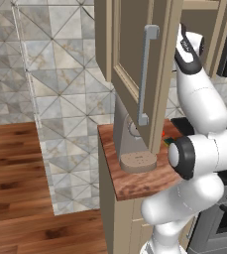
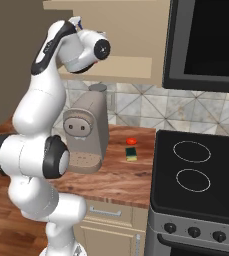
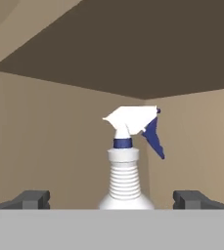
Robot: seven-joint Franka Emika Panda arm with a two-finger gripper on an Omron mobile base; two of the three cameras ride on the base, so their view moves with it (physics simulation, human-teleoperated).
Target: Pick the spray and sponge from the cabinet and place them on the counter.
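The spray (image 3: 124, 171), a white ribbed bottle with a white head and blue trigger, stands upright inside the cabinet (image 3: 45, 141), straight ahead of my gripper (image 3: 116, 200). The gripper is open, with its fingertips short of the bottle and nothing between them. In the left base view the cabinet door (image 1: 135, 59) hangs open, and my arm reaches up behind it. The sponge (image 2: 131, 154), green over yellow, lies flat on the counter (image 2: 121, 180) to the right of the coffee machine.
A big grey coffee machine (image 2: 86, 132) stands on the counter under the cabinet. A small red-orange thing (image 2: 131, 141) lies just behind the sponge. The black stovetop (image 2: 201, 170) adjoins the counter on the right, with a dark microwave (image 2: 206, 40) above it.
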